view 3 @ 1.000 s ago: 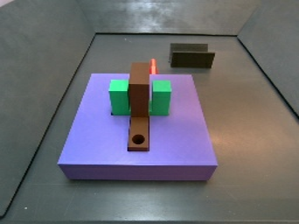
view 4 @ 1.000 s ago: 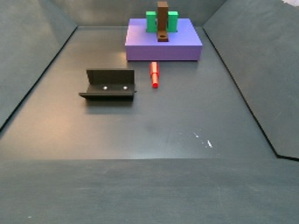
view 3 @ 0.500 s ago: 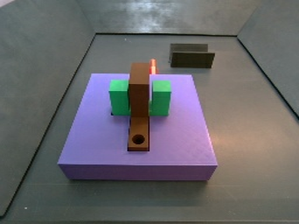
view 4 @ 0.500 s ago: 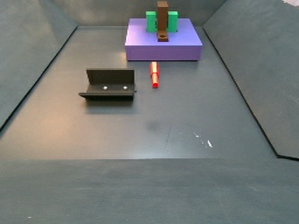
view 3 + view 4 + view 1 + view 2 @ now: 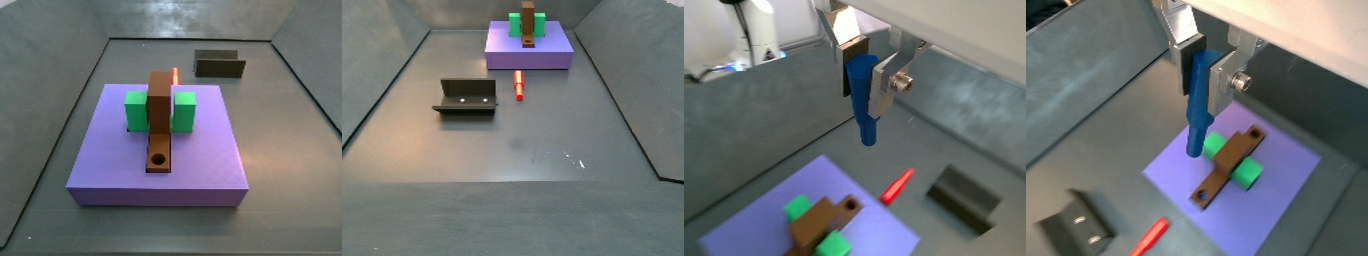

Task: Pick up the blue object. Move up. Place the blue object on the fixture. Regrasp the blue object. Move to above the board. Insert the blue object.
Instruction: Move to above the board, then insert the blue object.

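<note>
In both wrist views we see the gripper (image 5: 861,72) high above the floor, its silver fingers (image 5: 885,85) closed onto the blue peg (image 5: 863,100), which hangs lengthwise between the plates with its rounded tip pointing down past the fingertips. In a wrist view the peg (image 5: 1199,110) reads as a long blue bar whose lower end shows over the board (image 5: 1287,180), near the green blocks (image 5: 1229,160) and the brown bar (image 5: 1227,166); we cannot tell how high above them it hangs. The gripper (image 5: 1201,72) shows in neither side view.

In a side view the board (image 5: 201,155) lies in the middle of the floor, with the bar (image 5: 160,120) running from 12 to 6 o'clock across it, its round hole at the 6 o'clock end, and a green block (image 5: 136,110) on each side of it. The red peg (image 5: 175,75) peeks out just behind the board at 12 o'clock, and the fixture (image 5: 221,65) stands at about 1 o'clock from the board, well apart.

In a side view the board (image 5: 549,58) sits at 12 o'clock, the red peg (image 5: 519,86) lies on the floor just in front of it, and the fixture (image 5: 465,97) stands at 9 o'clock from that peg, near it.
</note>
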You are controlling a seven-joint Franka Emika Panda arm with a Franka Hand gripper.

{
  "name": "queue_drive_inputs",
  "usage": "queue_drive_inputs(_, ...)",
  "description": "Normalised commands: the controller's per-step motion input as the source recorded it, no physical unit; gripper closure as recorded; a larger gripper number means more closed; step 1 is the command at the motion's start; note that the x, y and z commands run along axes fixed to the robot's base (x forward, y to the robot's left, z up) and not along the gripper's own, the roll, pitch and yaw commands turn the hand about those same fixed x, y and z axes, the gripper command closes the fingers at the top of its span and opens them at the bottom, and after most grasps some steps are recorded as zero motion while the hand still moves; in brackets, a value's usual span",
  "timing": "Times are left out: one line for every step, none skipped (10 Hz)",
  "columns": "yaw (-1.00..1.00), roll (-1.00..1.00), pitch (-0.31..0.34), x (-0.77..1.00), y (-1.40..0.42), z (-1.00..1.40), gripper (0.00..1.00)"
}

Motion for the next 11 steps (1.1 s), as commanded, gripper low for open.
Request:
queue_drive_inputs(0.0,-0.58,0.033,-0.05,0.02,-0.01,1.0)
queue_drive_inputs(0.0,-0.39,0.005,-0.05,0.02,0.0,1.0)
queue_drive_inputs(0.0,-0.23,-0.01,-0.04,0.02,0.0,1.0)
queue_drive_inputs(-0.11,-0.21,0.029,0.01,-0.73,-0.25,1.0)
queue_drive_inputs(-0.09,-0.1,0.003,0.0,-0.95,-0.34,1.0)
queue_drive_inputs(-0.07,-0.1,0.011,0.0,-0.95,-0.35,1.0)
queue_drive_inputs(-0.1,-0.15,0.0,0.0,-0.89,-0.28,1.0)
queue_drive_inputs(-0.13,-0.24,0.0,0.0,-0.77,-0.19,1.0)
queue_drive_inputs(-0.1,-0.26,0.0,0.0,-0.73,-0.22,1.0)
queue_drive_inputs(0.0,-0.41,0.033,0.25,-0.41,-0.19,1.0)
queue_drive_inputs(0.0,-0.5,0.0,0.29,-0.17,-0.01,1.0)
